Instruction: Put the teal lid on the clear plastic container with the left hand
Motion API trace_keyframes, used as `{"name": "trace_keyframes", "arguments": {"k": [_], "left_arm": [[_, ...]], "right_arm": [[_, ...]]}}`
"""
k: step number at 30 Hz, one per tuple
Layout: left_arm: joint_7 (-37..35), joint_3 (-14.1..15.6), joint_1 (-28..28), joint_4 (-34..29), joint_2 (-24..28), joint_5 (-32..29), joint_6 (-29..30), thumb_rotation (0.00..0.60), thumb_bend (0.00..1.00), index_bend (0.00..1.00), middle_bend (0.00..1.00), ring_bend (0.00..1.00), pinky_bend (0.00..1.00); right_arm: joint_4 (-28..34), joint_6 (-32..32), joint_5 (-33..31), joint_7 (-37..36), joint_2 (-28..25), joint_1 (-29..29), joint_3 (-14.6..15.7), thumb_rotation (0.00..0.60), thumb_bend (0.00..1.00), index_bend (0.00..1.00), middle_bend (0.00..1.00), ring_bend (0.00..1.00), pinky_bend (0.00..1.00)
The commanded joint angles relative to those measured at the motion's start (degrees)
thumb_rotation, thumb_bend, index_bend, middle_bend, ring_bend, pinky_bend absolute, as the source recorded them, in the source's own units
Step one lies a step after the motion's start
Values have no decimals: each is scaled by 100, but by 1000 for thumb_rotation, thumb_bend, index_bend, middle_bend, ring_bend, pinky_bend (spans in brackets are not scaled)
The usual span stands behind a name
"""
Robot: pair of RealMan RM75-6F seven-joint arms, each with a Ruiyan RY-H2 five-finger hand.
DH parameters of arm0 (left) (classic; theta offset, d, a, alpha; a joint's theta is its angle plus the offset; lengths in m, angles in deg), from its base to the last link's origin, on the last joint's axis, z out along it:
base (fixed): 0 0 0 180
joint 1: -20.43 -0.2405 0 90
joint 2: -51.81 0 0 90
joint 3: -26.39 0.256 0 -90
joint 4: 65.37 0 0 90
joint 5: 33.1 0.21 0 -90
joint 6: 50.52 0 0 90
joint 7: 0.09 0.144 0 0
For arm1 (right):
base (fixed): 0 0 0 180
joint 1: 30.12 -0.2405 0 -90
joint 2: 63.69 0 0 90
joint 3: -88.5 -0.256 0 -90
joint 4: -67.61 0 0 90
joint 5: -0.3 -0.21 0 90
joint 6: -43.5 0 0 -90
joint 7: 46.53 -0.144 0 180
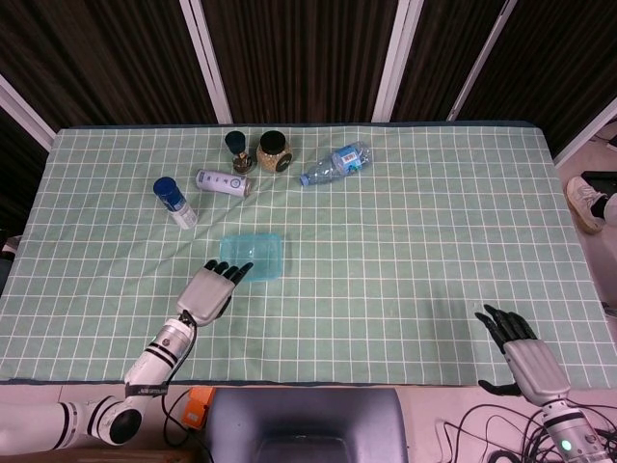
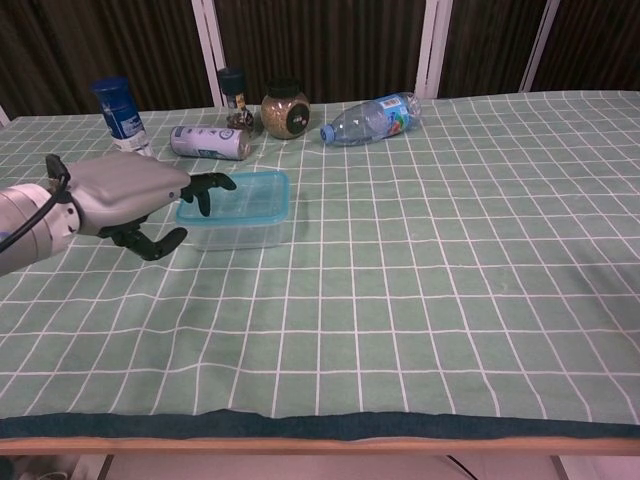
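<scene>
Sitting on the green checked cloth of the table (image 1: 405, 231), the clear plastic container (image 1: 253, 258) has its teal lid (image 2: 236, 196) lying on top, left of the table's middle. The left hand (image 1: 208, 290) hovers just beside it on the near-left side, palm down, holding nothing, its dark fingers (image 2: 208, 184) spread and reaching toward the container's near corner; from the chest view the fingertips overlap the lid's edge, but I cannot tell whether they touch it. Behind the container, toward the far edge, stand a blue-capped bottle (image 1: 174, 202), a white can lying on its side (image 1: 223, 181), a small dark-capped jar (image 1: 237, 149) and a round jar of brownish contents (image 1: 274, 151), with a clear water bottle (image 1: 335, 163) lying on its side to their right. Well apart at the near right corner, the right hand (image 1: 521, 356) rests with fingers apart, empty.
</scene>
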Motion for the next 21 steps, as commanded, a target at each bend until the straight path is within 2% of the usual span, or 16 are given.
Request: {"name": "trace_keyframes", "arguments": {"k": [1, 21], "left_arm": [[22, -21, 5, 15, -19, -14, -20, 600, 580, 69, 260, 229, 275], [342, 45, -6, 124, -97, -184, -181, 600, 583, 65, 283, 248, 294]], "right_arm": [[4, 7, 4, -10, -8, 3, 2, 600, 292, 0, 0, 0, 0], [7, -17, -21, 32, 7, -3, -4, 600, 293, 0, 0, 0, 0]]}}
